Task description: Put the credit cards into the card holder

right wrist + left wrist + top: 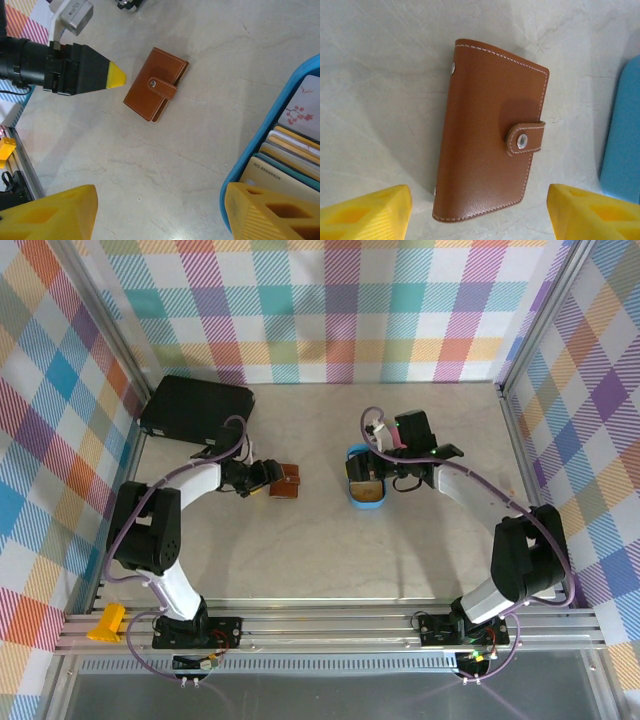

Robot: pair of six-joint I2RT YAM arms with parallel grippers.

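Note:
The card holder [490, 135], a brown leather wallet, lies shut on the table with its snap tab fastened. My left gripper [480, 215] is open just short of it, and the wallet's near end sits between the yellow fingers [365, 215] without touching them. From above, the left gripper [265, 480] sits just left of the card holder [288, 481]. Several credit cards [280, 172] stand on edge in a blue tray [260, 145]. My right gripper [160, 215] is open over the blue tray, with one finger [272, 212] in front of the tray's rim. The card holder [156, 84] lies beyond it.
A large black case [195, 405] lies at the back left. The blue tray [365, 505] sits right of centre, under the right gripper [378, 476]. A pink stick [403, 437] shows by the right wrist. Plaid walls enclose three sides of the table.

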